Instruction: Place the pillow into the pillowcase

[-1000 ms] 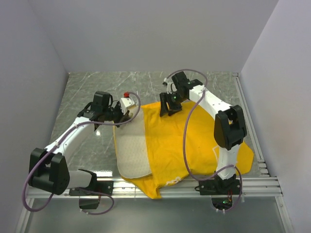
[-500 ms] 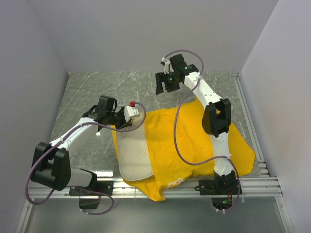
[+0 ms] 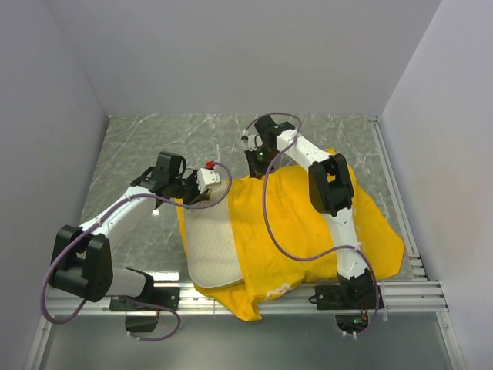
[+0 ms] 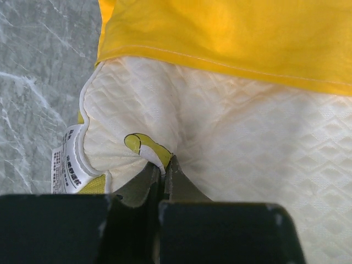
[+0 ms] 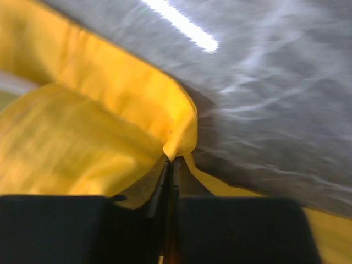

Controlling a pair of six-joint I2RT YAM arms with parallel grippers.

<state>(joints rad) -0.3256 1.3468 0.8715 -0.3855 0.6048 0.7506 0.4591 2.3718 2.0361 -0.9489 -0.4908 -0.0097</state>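
We note pillow [image 4: 236, 137]: cream cloth, quilted in small diamonds, matt. Pillowcase [image 4: 231, 38]: yellow woven cloth, smooth, matt, stitched hem. Tag [image 4: 65, 165] at pillow corner is white and printed; cloth or paper, we cannot tell. Table [image 3: 154, 142] – grey marbled top, glossy, catching light. Rail [image 3: 416, 293] – bare ribbed metal.

Part of the pillow [image 3: 212, 247] hides from us under the pillowcase [image 3: 293, 208]; its tag [image 4: 66, 162] print is too small to read, and the right wrist view is smeared.
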